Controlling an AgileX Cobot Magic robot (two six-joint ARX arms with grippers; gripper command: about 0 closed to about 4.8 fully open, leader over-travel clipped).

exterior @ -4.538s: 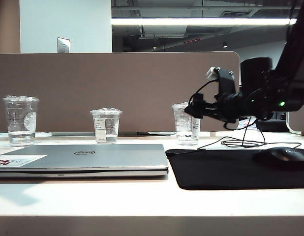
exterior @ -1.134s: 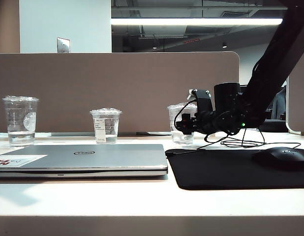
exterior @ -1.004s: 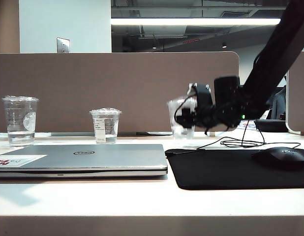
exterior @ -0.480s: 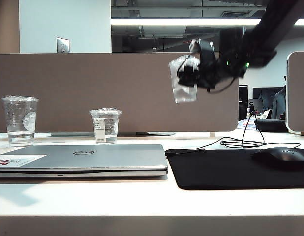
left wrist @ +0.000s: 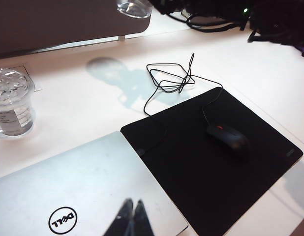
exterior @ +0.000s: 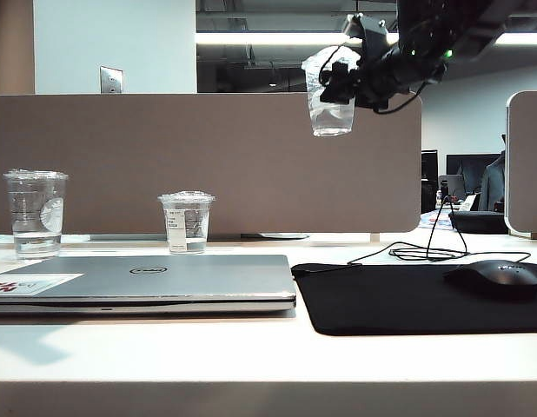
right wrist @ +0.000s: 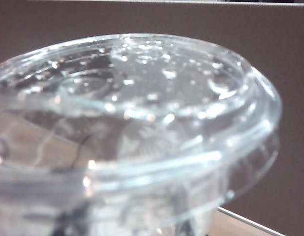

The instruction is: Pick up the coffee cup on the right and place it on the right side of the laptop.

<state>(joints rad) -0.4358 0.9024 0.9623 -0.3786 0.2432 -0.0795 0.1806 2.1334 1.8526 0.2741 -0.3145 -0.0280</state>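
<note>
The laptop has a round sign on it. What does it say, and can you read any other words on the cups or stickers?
"DELL": round logo on the laptop lid, clear in the left wrist view.
Sticker at the laptop's corner: red and white print, too blurred to read.
Label on the short cup: too small to read.
Cup held up by the right pincer: label unreadable.
Left cup: round white mark, no readable words.

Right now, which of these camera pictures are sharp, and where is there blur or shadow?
Exterior view: sharp; the coffee cup in the right gripper is backlit by a ceiling light. Left wrist view: crisp, a soft shadow on the table; left gripper over the laptop. Right wrist view: the cup's lid fills it, blurred.
</note>
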